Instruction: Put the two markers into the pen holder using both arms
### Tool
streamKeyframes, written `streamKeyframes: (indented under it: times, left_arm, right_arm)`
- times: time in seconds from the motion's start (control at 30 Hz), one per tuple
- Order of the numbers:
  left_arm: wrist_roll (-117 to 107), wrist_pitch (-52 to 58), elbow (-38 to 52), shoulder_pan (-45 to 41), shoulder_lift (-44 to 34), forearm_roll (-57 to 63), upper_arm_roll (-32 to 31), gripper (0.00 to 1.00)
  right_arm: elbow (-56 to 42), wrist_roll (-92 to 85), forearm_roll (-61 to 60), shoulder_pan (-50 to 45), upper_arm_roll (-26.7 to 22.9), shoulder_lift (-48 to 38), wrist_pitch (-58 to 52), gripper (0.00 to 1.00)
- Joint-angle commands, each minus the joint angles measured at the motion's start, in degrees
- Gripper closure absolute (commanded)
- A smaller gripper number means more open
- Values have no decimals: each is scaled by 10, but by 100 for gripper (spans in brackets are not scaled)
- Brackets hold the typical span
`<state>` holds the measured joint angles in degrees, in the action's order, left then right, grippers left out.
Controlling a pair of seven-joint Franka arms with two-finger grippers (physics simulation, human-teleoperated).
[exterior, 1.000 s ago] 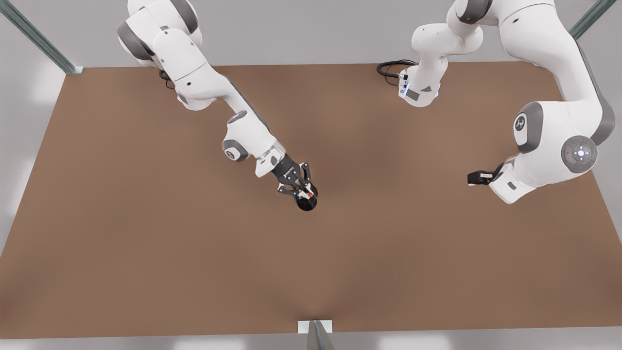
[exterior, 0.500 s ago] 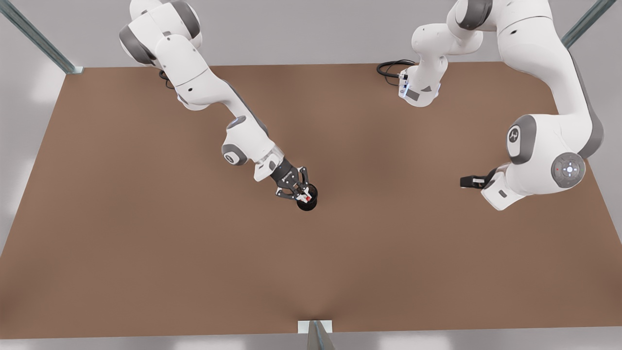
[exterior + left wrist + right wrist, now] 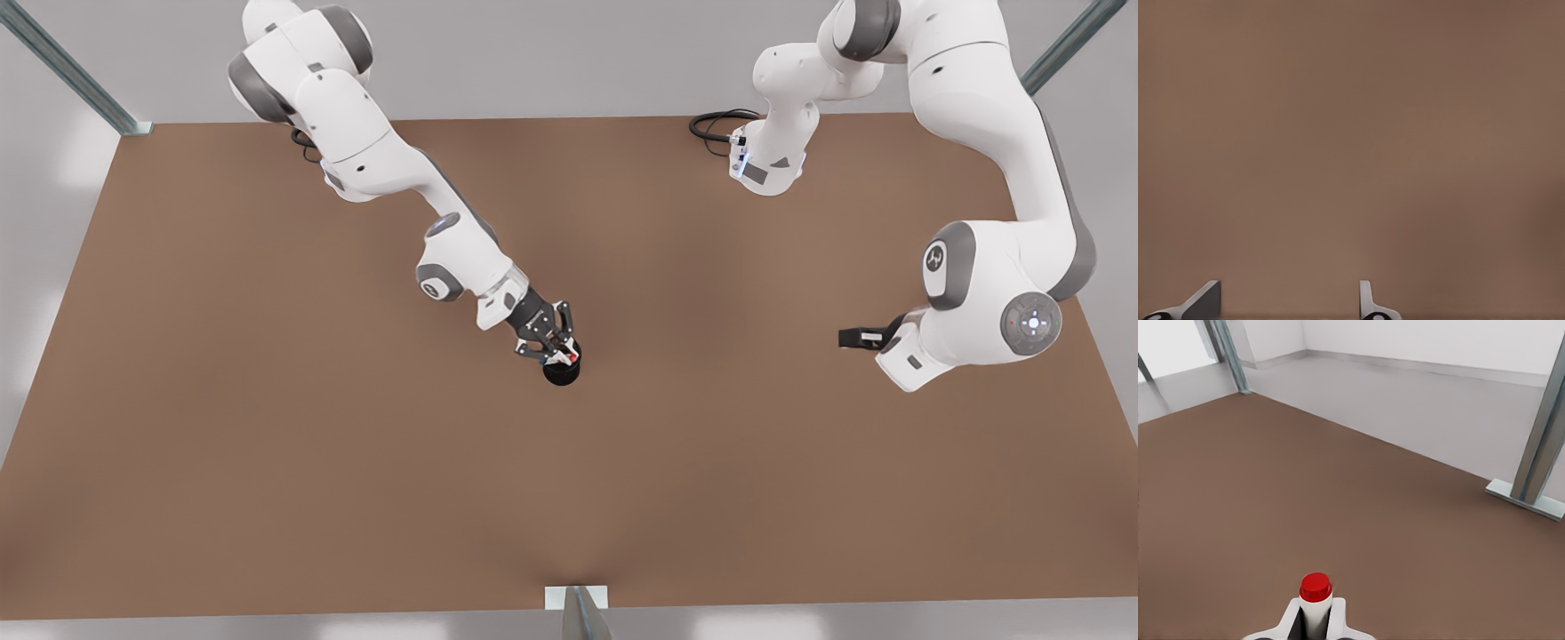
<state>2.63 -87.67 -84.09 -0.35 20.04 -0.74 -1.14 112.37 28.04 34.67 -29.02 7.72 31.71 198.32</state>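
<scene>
My right gripper (image 3: 553, 345) hangs just over the black pen holder (image 3: 561, 373) in the middle of the table and is shut on a white marker with a red end (image 3: 572, 357). In the right wrist view the marker (image 3: 1315, 588) stands between the two fingers of that gripper (image 3: 1315, 617), red end outward. The other marker is out of view. My left gripper (image 3: 1285, 303) is open with nothing between its fingers, facing bare table. Its arm (image 3: 987, 320) waits low over the table at the front view's right.
A brown table (image 3: 267, 427) spreads all around the holder. Metal frame posts (image 3: 71, 71) stand at the far corners, and a bracket (image 3: 576, 597) sits at the near edge. A black cable (image 3: 716, 124) loops by the arm base at the back.
My right gripper has moved down towards the pen holder with the marker in it. The left arm has shifted slightly towards the front view's left and lower.
</scene>
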Motion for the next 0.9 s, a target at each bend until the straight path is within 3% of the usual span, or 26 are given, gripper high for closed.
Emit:
streamKeyframes:
  times: [0.0, 0.03, 0.07, 0.1, 0.27, 0.3, 0.37, 0.43, 0.5, 0.63, 0.7, 0.87]
  left_arm:
    - [-2, 0, 0, 0, 0, 0, 0, 0]
    - [-2, 0, 0, 0, 1, 0, 0, 0]
    - [-2, 0, 0, 0, 1, 0, 0, 0]
    - [-2, 0, 0, 0, 2, 0, 0, 0]
    - [4, 0, 3, -2, 4, 6, 0, 0]
    - [7, 0, 30, -8, 4, 5, -2, 0]
    - [64, 12, 57, -22, -17, 6, -2, 0]
    - [106, 29, 44, -19, -102, 2, 2, 0]
    - [96, 23, 26, -16, -127, 4, 3, 0]
    - [72, 21, 29, -23, -108, 11, 1, 0]
    - [70, 23, 43, -23, -89, 12, 1, 0]
    - [71, 24, 43, -23, -84, 12, 1, 0]
  right_arm:
    - [0, -5, -2, -2, 0, 0, -2, 71]
    - [0, -5, -3, -8, 0, 0, -2, 69]
    - [0, -5, -3, -8, 0, 0, -2, 47]
    - [0, -5, -3, -7, -1, 1, -2, 0]
    - [-2, -9, -3, 12, -8, -30, -41, 0]
    - [-24, -9, 1, 27, -8, -84, -174, 0]
    - [-162, -73, -11, 73, 17, -129, -554, 0]
    - [-310, -149, -160, 109, 14, -137, -843, 0]
    - [-359, -148, -289, 193, 11, -146, -998, 0]
    - [-290, -156, -307, 281, 18, -205, -1036, 0]
    - [-305, -228, -382, 330, 4, -229, -1140, 0]
    - [-254, -225, -363, 298, -1, -258, -1070, 0]
